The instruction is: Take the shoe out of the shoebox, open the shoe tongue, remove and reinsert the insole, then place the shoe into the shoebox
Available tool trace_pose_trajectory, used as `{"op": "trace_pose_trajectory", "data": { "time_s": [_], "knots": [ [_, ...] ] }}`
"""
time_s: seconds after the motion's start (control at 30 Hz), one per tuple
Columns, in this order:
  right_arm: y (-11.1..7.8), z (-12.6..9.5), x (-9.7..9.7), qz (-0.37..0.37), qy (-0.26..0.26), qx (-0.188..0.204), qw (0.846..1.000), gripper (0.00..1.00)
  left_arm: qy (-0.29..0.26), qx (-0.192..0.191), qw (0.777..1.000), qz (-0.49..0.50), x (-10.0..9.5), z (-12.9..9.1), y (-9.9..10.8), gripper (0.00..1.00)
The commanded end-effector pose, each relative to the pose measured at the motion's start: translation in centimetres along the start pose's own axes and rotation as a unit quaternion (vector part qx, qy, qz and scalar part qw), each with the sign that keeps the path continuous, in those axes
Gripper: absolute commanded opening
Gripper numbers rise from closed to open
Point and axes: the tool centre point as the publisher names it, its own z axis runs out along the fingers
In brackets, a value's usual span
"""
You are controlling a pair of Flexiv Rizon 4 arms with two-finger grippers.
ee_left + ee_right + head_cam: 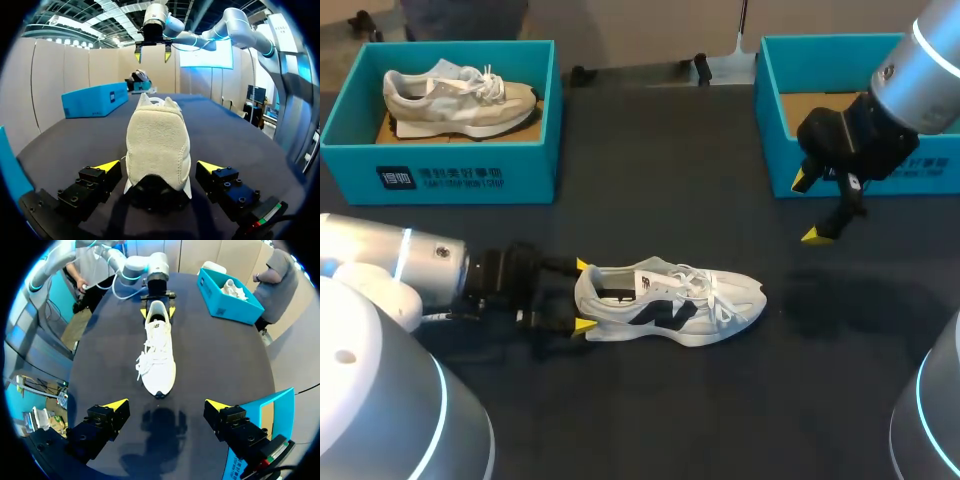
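Closest in, the left gripper is down at table level behind the white shoe, spread wide. Its 2 yellow fingertips flank the heel, 1 on each side. From the left wrist view there is a gap showing on both sides, so the heel sits between the fingers with neither touching it.

The shoe lies upright on its sole on the dark table, about mid-table. Its heel points toward the left arm and its toe toward the robot's right. It is out of both boxes. The laces lie loose over the tongue.

Further out on the right, the right gripper hangs above the table, fingers parted and holding nothing. It is just in front of the right shoebox. From its own wrist view the shoe lies ahead of it, toe nearest, well apart from its tips.

At the far edge, that right shoebox shows only its brown floor. Over on the far left, a second teal shoebox holds 1 beige shoe lying inside it.
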Motion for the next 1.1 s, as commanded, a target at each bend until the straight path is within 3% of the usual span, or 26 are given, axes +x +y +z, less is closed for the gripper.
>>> {"op": "trace_pose_trajectory", "data": {
  "time_s": [0.03, 0.93, 0.97, 1.0, 1.03, 1.07, 1.1],
  "knots": [
    [0.0, 0.1, 0.0, 0.000, -0.001, 0.001, 1.000, 1.00, 0.008, -0.006, 1.000, 0.004, -0.4, 1.0, 0.4, 1.00],
    [0.0, 0.1, 0.0, 0.000, -0.001, 0.001, 1.000, 1.00, 0.013, -0.034, 0.999, 0.017, 0.0, 3.8, 1.6, 1.00],
    [0.0, 0.1, 0.0, 0.000, -0.001, 0.001, 1.000, 1.00, 0.012, -0.036, 0.999, 0.015, 0.0, 3.9, 1.7, 0.95],
    [0.0, 0.1, 0.0, 0.000, -0.001, 0.001, 1.000, 1.00, 0.010, -0.036, 0.999, 0.012, 0.0, 3.9, 1.8, 0.80],
    [0.0, 0.1, 0.0, 0.000, -0.001, 0.001, 1.000, 1.00, 0.011, -0.037, 0.999, 0.010, 0.0, 3.9, 1.9, 0.50],
    [0.0, 0.1, 0.0, 0.000, -0.001, 0.001, 1.000, 1.00, 0.008, -0.038, 0.999, 0.011, 0.0, 3.9, 1.9, 0.43],
    [0.0, 0.1, 0.0, 0.000, -0.001, 0.001, 1.000, 1.00, 0.008, -0.036, 0.999, 0.008, 0.0, 3.9, 1.9, 0.26]
  ]
}}
